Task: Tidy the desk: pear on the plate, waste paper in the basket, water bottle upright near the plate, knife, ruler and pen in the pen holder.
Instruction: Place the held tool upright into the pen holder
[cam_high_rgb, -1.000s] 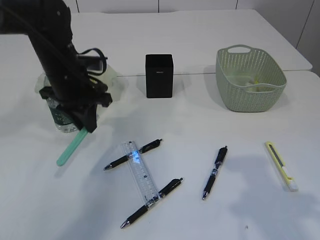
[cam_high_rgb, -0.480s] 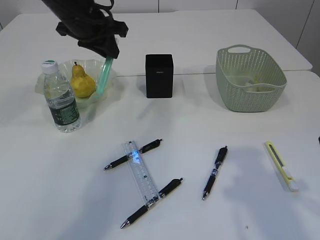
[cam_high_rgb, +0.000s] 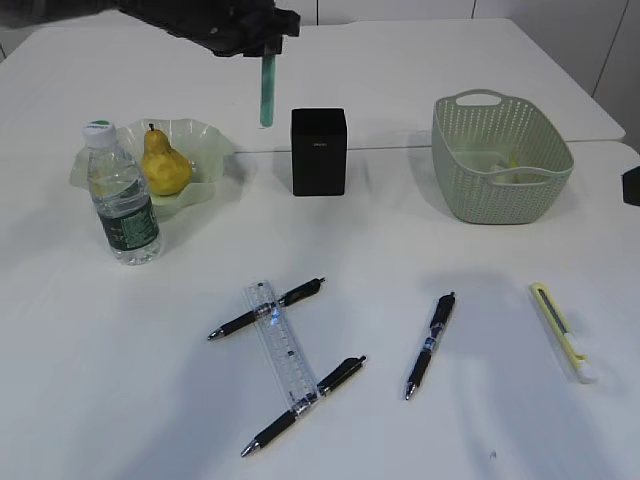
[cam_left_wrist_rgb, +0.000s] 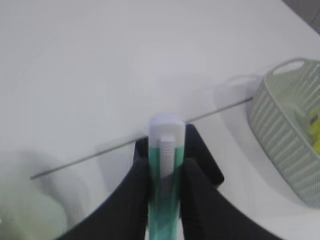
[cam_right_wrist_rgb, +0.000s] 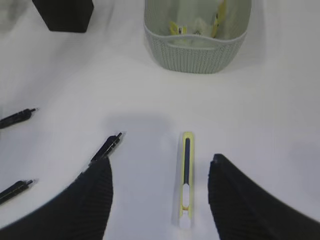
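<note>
My left gripper (cam_high_rgb: 264, 45) is shut on a green utility knife (cam_high_rgb: 266, 92) that hangs upright in the air, just left of and above the black pen holder (cam_high_rgb: 318, 150). In the left wrist view the knife (cam_left_wrist_rgb: 165, 170) sits between the fingers, with the pen holder (cam_left_wrist_rgb: 206, 161) beneath. The pear (cam_high_rgb: 165, 165) lies on the plate (cam_high_rgb: 215, 140), and the water bottle (cam_high_rgb: 120, 195) stands upright beside it. The ruler (cam_high_rgb: 282, 350) lies flat among three black pens (cam_high_rgb: 428, 345). My right gripper (cam_right_wrist_rgb: 160, 170) stands open over a yellow knife (cam_right_wrist_rgb: 186, 175) on the table. Waste paper (cam_right_wrist_rgb: 200, 22) lies in the basket (cam_right_wrist_rgb: 197, 50).
The basket (cam_high_rgb: 500, 160) stands at the back right, to the right of the pen holder. The yellow knife (cam_high_rgb: 562, 332) lies at the front right. A table seam runs behind the pen holder. The right arm (cam_high_rgb: 632, 185) shows only at the exterior view's right edge.
The left arm has lifted the green knife from beside the bottle, up and to the right, to hang near the pen holder. The right arm's edge has come into the exterior view.
</note>
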